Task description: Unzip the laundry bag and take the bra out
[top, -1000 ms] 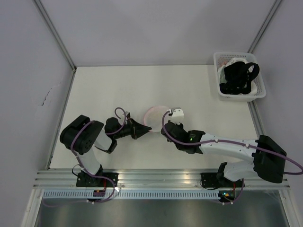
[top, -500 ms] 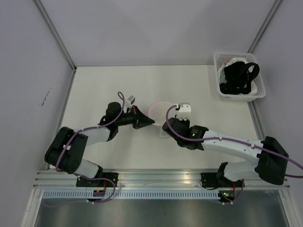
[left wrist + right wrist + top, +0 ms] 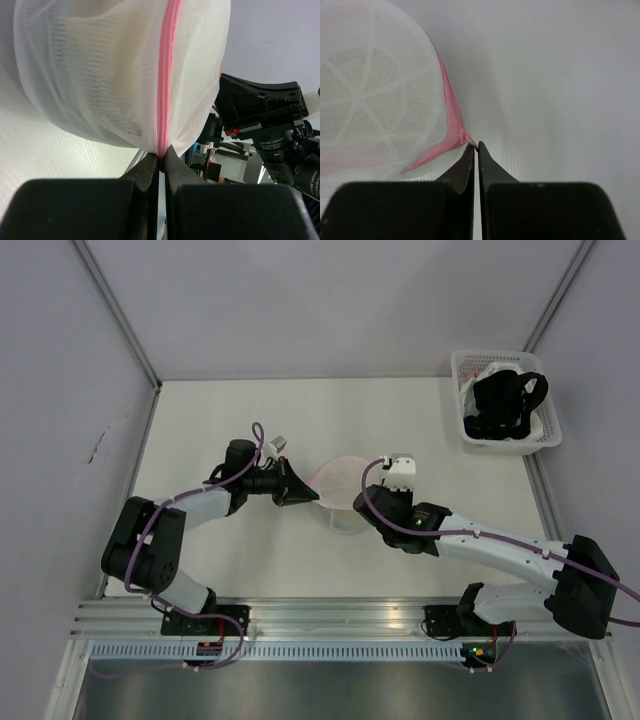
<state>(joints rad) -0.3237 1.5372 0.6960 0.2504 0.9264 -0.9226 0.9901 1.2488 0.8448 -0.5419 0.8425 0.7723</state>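
Observation:
The laundry bag, a round white mesh pouch with pink zipper trim, hangs between my two grippers over the middle of the table. My left gripper is shut on the bag's pink zipper seam at its left edge. My right gripper is shut on the pink zipper pull at the bag's right edge. The mesh looks pale; something yellowish shows faintly through it in the left wrist view.
A white plastic basket with a black strappy garment stands at the far right. Metal frame posts rise at the table's back corners. The right arm's camera and wrist show behind the bag in the left wrist view.
The left arm has stretched out and its gripper moved up and away with the bag's edge. The right gripper shifted right and farther. The bag has lifted and moved slightly right.

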